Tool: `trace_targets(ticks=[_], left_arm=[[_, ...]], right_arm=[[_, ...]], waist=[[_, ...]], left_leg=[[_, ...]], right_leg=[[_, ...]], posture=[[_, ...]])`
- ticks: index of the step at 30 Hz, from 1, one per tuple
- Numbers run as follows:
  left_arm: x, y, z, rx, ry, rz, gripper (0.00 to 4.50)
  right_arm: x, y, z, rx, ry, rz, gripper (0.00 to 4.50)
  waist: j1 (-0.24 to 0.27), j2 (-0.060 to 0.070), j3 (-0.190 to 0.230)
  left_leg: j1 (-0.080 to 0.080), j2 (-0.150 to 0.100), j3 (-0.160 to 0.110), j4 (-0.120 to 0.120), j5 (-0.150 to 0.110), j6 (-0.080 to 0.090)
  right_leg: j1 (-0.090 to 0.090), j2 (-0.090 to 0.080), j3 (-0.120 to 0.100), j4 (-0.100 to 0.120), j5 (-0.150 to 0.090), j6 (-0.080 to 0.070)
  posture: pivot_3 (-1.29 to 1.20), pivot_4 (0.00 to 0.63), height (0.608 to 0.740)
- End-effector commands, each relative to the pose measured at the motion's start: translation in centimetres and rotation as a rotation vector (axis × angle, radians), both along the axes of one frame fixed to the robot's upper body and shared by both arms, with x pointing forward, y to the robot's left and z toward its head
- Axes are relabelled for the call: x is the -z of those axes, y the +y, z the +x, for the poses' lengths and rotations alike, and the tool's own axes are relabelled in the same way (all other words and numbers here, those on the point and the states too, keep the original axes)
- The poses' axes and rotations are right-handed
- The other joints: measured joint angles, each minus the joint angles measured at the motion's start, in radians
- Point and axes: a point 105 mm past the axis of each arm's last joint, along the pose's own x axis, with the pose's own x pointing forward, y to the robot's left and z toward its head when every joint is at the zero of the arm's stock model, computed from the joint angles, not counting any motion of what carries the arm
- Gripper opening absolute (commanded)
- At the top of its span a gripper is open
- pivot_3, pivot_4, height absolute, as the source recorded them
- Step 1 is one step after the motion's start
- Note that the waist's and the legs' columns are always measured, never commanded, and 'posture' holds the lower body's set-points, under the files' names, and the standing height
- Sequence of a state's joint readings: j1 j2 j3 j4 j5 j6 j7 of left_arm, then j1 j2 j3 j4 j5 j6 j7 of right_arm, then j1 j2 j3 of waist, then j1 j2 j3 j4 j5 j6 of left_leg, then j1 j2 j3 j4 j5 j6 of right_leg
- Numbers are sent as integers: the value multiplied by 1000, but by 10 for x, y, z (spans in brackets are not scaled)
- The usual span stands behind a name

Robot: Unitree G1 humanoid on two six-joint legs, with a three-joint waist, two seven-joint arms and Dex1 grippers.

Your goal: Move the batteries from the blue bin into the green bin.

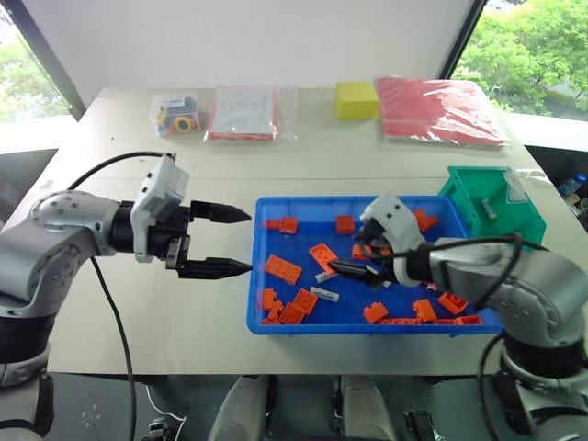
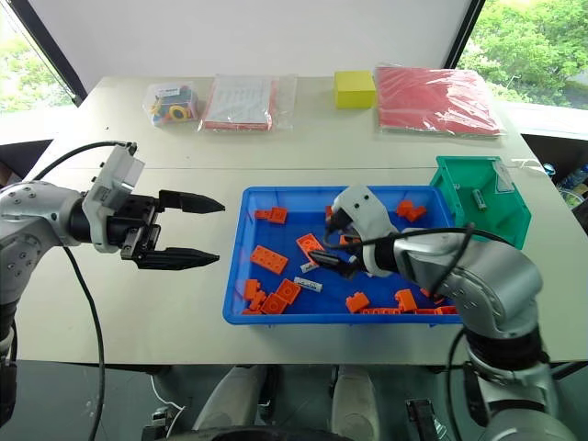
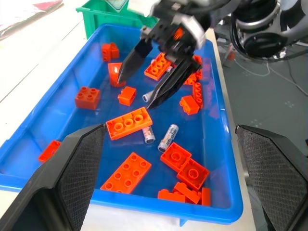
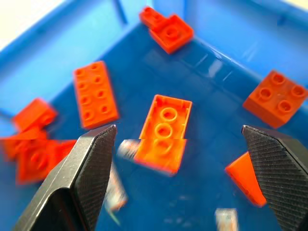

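Jaws of left gripper (image 1: 230, 241) spread, hovering over bare surface (image 1: 119, 184) left of blue bin (image 1: 276, 328). Right gripper (image 3: 139, 89) jaws spread, tips hovering above orange bricks (image 1: 283, 268) in bin. Left wrist view shows three batteries (image 3: 168, 137) there; head views show another in green bin (image 2: 481, 199).

A big pale flat table (image 1: 303, 175) holds a wide blue plastic tray (image 1: 276, 322), a small green plastic box (image 1: 469, 197), a yellow block (image 1: 356, 99), a red plastic packet (image 1: 436, 108) and two clear bags (image 1: 243, 112).
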State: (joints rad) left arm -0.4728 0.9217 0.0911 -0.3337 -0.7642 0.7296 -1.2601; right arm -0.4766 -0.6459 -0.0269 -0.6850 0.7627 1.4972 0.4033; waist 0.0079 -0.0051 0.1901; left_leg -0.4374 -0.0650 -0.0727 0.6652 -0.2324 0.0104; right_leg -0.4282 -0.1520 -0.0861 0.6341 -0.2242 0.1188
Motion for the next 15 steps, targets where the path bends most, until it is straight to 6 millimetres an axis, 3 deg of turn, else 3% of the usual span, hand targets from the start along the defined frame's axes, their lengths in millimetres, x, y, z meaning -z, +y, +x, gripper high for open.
trace_targets(ticks=[1,15], left_arm=[[-4,-2,-6,35,-25,2,4500],[-6,-4,-9,61,-39,13,4500]], right_arm=[[-2,6,-14,-87,-1,15,4284],[40,13,-18,-203,103,-47,4284]], waist=[[-1,0,0],[3,0,0]], left_leg=[[0,0,0,0,0,0],[0,2,2,0,0,0]], right_leg=[[0,0,0,0,0,0],[0,1,0,0,1,-1]], posture=[[0,150,692],[0,150,692]])
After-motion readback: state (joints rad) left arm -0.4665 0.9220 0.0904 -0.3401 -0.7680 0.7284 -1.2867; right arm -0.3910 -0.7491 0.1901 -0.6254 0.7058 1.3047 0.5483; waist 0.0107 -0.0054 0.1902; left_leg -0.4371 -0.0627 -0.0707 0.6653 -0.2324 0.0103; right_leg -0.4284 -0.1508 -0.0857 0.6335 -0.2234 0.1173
